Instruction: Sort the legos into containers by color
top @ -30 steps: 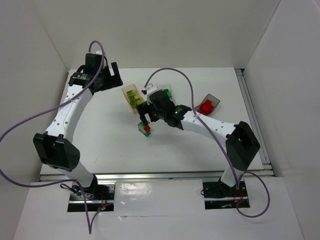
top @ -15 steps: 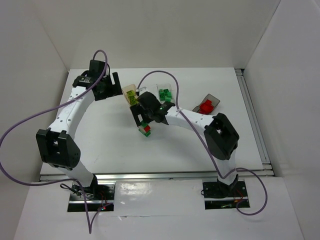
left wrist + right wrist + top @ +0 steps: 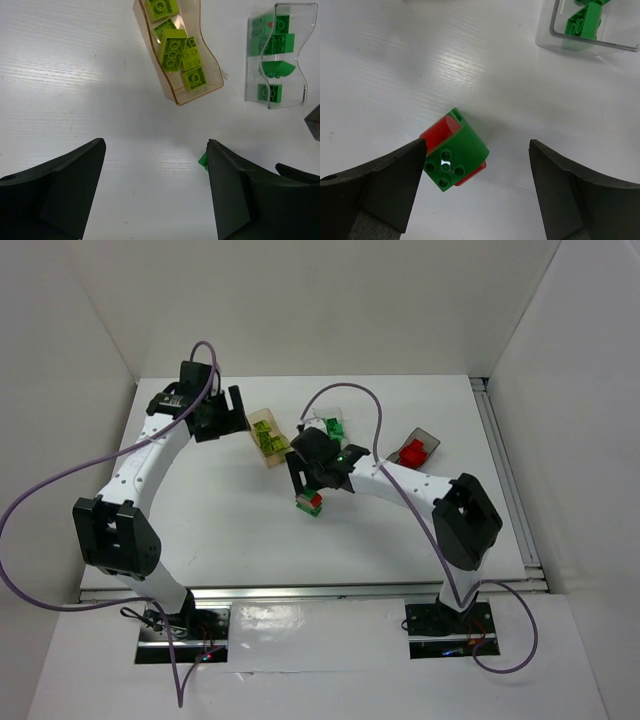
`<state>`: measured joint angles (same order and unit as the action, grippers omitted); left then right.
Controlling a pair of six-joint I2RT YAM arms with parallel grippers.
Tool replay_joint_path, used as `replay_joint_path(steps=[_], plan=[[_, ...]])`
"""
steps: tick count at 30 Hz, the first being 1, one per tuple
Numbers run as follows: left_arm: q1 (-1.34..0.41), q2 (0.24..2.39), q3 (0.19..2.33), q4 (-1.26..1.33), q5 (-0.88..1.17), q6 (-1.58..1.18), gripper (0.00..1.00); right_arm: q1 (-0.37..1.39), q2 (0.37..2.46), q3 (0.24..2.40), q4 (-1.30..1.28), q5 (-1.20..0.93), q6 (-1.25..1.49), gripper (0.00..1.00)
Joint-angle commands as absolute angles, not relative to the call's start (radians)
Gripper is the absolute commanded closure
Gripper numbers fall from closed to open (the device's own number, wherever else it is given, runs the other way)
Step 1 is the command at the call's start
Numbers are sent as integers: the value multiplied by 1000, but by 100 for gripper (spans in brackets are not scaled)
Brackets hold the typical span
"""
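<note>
- Lego stack (image 3: 454,152), green on red, is lying on the table (image 3: 380,60) under the right gripper (image 3: 476,146), whose jaws are gaping wide and empty, apparently lining up a pick.
- Its 2 colours likely need splitting.
- Left gripper (image 3: 156,145) is hanging wide open and empty beside the orange bin (image 3: 200,96), perhaps to assist.

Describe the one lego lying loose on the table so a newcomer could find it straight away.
Start at the white table and find the clear bin of green bricks. Just nearer the arm bases, under the right arm's pincer, lies a two-colour stack: green stuck on red, the only brick outside a bin.
</note>
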<state>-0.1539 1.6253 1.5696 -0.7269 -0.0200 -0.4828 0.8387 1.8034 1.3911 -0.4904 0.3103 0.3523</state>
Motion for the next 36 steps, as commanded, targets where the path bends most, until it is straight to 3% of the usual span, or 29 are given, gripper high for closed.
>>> replay_joint_path(steps=[1, 10, 21, 36], plan=[[-167, 1621, 1568, -696, 12, -500, 11, 836, 1740, 1387, -538, 324, 442, 10], [-167, 1621, 1568, -696, 3, -500, 11, 902, 1752, 1373, -557, 374, 797, 23], [-167, 1631, 1539, -687, 3, -500, 11, 946, 1824, 1427, -608, 480, 848, 39], [-167, 1640, 1520, -678, 12, -491, 11, 946, 1953, 1587, -592, 523, 712, 38]])
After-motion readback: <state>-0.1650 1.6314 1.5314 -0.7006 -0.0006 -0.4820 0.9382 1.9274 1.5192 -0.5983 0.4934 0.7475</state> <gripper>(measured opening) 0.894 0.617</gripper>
